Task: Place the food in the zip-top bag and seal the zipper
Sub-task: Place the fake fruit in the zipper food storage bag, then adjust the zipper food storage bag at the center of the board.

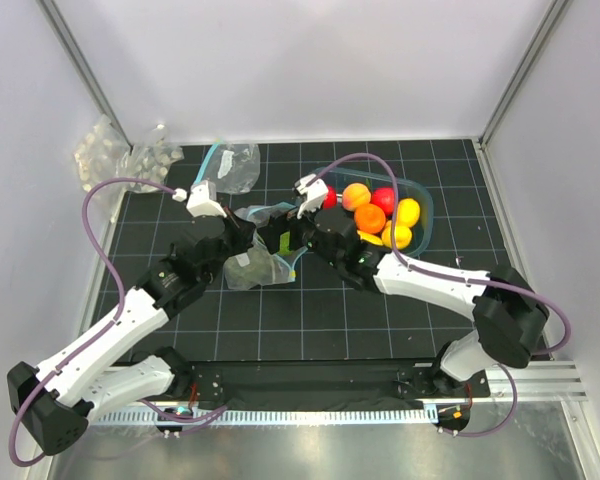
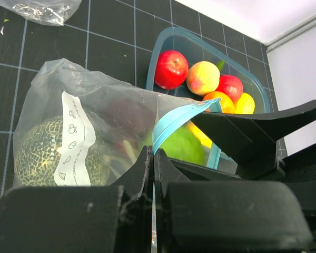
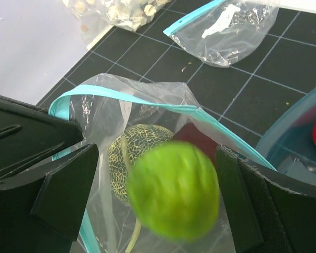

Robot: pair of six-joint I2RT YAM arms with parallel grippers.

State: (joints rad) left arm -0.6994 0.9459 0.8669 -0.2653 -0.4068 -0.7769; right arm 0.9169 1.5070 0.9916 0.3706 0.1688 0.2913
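Observation:
The zip-top bag [image 1: 252, 266] lies at the table's centre with its mouth held up and open. In it are a netted dull-green melon [image 3: 127, 150] and a dark red piece [image 3: 199, 138]. My left gripper [image 2: 154, 158] is shut on the teal zipper [image 2: 175, 119] at the mouth edge. My right gripper [image 3: 157, 158] is open just above the mouth. A bright green ball [image 3: 174, 192] is blurred between its fingers, with a gap on the left side. The ball also shows in the left wrist view [image 2: 181, 145]. Red [image 1: 383, 198], orange [image 1: 369, 218] and yellow [image 1: 408, 212] fruits lie in a teal container [image 1: 424, 203].
A second clear zip bag [image 1: 235, 165] lies at the back of the mat. Clear packs of white lumps [image 1: 120, 155] sit at the back left, partly on the mat. The teal container's rim [image 3: 284, 137] is right beside the bag. White walls enclose the table.

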